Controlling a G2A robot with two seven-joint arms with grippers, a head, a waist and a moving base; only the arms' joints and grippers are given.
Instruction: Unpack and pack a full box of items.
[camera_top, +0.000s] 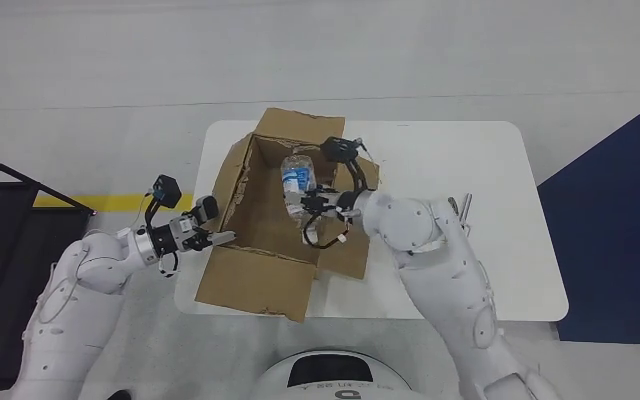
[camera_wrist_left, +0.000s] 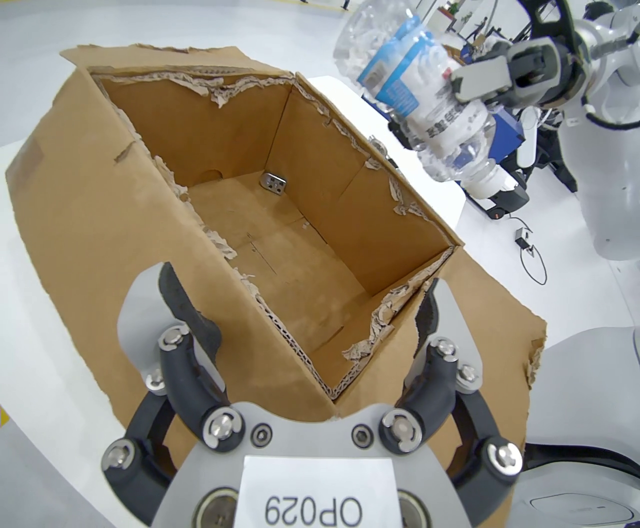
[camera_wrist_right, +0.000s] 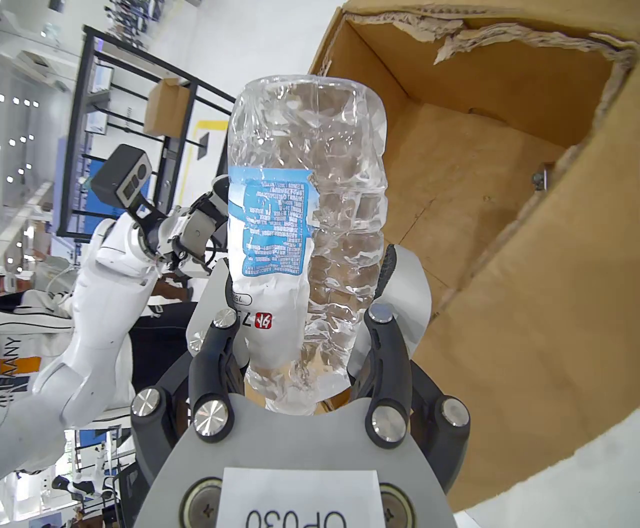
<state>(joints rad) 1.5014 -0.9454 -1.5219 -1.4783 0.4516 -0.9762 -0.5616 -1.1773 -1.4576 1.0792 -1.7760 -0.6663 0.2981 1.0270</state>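
White printed tags (camera_wrist_left: 315, 492) sit on the left gripper (camera_wrist_left: 297, 287) and right gripper (camera_wrist_right: 307, 265); small print covers the label (camera_wrist_right: 270, 225) on the bottle (camera_wrist_right: 345, 200).

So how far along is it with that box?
Hard to say whether it is emptying or filling. The cardboard box is nearly bare: only a small metal piece lies on its floor. The right gripper holds a clear bottle above the opening. The left gripper is open at the box's corner. The bottle is not yet set down.
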